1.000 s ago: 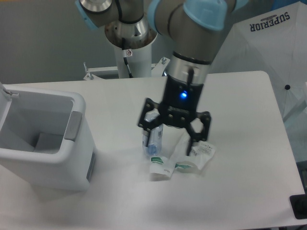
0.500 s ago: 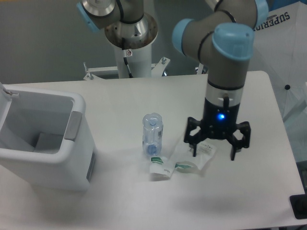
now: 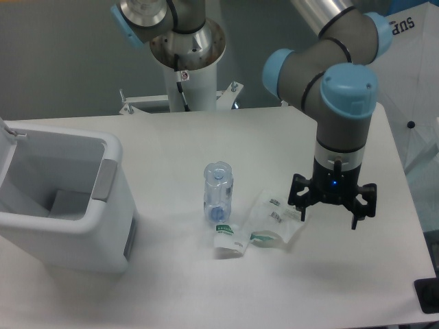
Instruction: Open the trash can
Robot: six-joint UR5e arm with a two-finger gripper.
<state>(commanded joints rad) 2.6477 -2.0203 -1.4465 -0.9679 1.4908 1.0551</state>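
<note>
The white trash can stands at the table's left side with its lid swung up at the far left edge, so the inside shows. A grey push tab sits on its right rim. My gripper hangs over the right part of the table, far from the can, open with nothing between its fingers.
A clear plastic bottle stands near the table's middle. Beside it lie a crumpled white-and-green wrapper and a clear packet, just left of my gripper. The robot's base column rises at the back.
My gripper has travelled right, from over the bottle and packets to the table's right side, staying open. The trash can has not moved.
</note>
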